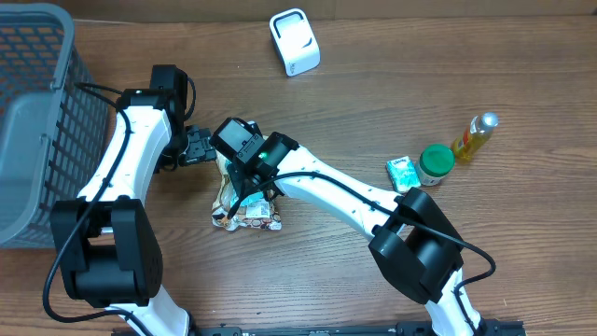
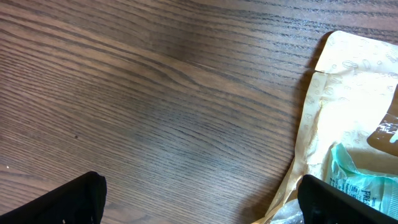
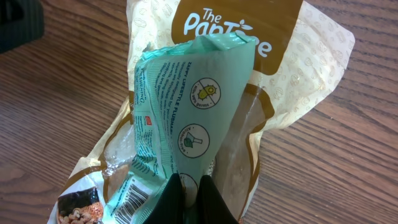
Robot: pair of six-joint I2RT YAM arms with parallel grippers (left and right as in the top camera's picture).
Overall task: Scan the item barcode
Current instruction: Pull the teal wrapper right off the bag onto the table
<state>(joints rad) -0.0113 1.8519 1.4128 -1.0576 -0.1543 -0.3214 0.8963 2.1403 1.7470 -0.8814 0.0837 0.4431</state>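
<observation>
Right tool (image 3: 189,190) clenched on green packet (image 3: 186,93), over beige bag (image 3: 305,56) lying on worktop (image 2: 155,93); barcode (image 3: 129,202) cut off at lower edge (only partly readable). Left tool (image 2: 202,199) released, just beside bag.

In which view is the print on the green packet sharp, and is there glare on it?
Right wrist: the green packet is sharp, its print readable, with no strong glare. Left wrist: only its corner shows, slightly soft. Overhead: too small to read.

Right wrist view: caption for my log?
Right gripper pinches a green packet, barcode visible, over a tan snack pouch.
</observation>
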